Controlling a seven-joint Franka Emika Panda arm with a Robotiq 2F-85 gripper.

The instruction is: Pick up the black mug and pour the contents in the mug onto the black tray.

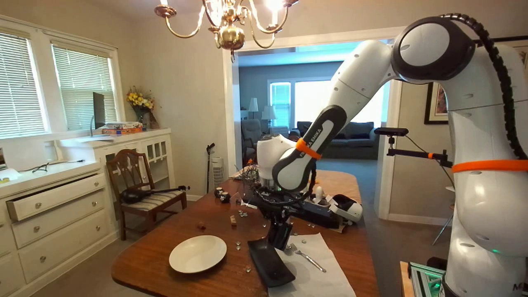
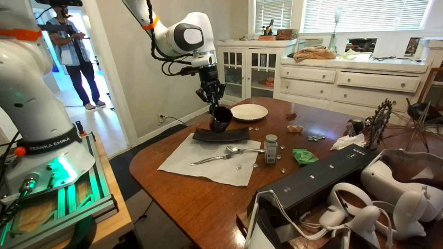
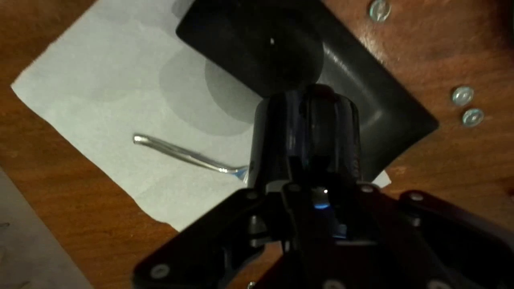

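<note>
My gripper (image 2: 213, 104) points down over the table, shut on the black mug (image 2: 220, 121) by what looks like its handle. The mug is tilted, and its dark mouth faces partly towards the camera in that exterior view. Whatever lies inside cannot be made out. Below and around it is the black tray (image 2: 238, 136), flat on the table; whether the mug touches it I cannot tell. In the wrist view the mug (image 3: 277, 132) stands beyond the fingers and covers part of the tray (image 3: 385, 112). A small pale speck shows on the tray's dark surface.
A white paper sheet (image 2: 207, 169) lies beside and under the tray, bearing a fork (image 2: 211, 159) and a spoon (image 2: 242, 150). Close by are a white plate (image 1: 198, 253), a small jar (image 2: 271, 150) and several glass beads (image 3: 462, 95). A long black box (image 2: 315, 176) and a headset lie farther along.
</note>
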